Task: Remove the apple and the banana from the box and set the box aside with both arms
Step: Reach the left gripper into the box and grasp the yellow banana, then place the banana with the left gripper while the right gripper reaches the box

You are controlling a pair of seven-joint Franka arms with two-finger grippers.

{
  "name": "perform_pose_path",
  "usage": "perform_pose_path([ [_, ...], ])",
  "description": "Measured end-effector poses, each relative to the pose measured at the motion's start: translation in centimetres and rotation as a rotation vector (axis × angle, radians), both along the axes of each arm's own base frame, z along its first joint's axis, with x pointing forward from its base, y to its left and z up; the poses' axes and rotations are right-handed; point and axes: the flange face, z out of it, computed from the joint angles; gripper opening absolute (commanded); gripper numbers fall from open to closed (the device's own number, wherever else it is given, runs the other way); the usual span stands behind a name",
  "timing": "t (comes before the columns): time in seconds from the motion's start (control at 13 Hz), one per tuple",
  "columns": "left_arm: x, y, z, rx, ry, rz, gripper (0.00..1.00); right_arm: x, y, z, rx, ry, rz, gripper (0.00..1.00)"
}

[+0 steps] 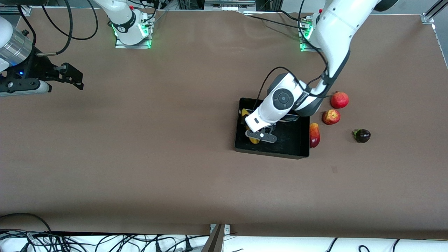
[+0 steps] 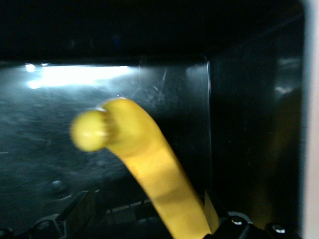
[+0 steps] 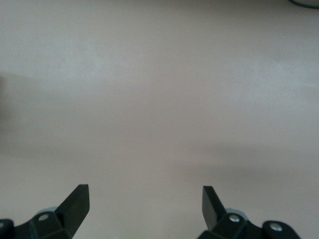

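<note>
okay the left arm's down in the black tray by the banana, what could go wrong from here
1. The long curved yellow banana lies close to the wall of the shallow glossy black tray; the open left gripper could strike the wall or nudge the tray.
2. The banana's curved skin might slip as the fingers shut.
3. The elongated red-orange fruit lies against the tray's side, so a shifted tray could roll it.

The right gripper waits open over bare table.
</note>
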Motion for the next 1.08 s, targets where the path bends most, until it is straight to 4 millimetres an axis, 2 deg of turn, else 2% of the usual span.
perform_pose_path([
  [0.08,-0.2,-0.2,-0.8,0.000,0.007,-0.001,0.26,0.0,0.0,0.0,0.000,0.000,0.000,1.00],
  [0.15,-0.3,-0.2,-1.0,0.000,0.009,-0.001,0.04,0.0,0.0,0.0,0.000,0.000,0.000,1.00],
  [0.23,-0.3,-0.2,-0.9,0.000,0.009,0.001,0.00,0.0,0.0,0.0,0.000,0.000,0.000,1.00],
  [0.54,0.4,0.4,-0.5,0.006,0.007,0.031,0.00,0.0,0.0,0.0,0.000,0.000,0.000,1.00],
  [0.69,1.4,1.4,1.3,0.022,0.012,0.052,0.00,0.0,0.0,0.0,0.000,0.000,0.000,1.00],
  [0.85,2.7,2.8,4.9,0.049,0.018,0.069,0.00,0.0,0.0,0.0,0.000,0.000,0.000,1.00],
  [1.08,4.4,6.1,13.3,0.121,0.057,0.101,0.00,0.0,0.0,0.0,0.000,0.000,0.000,1.00],
])
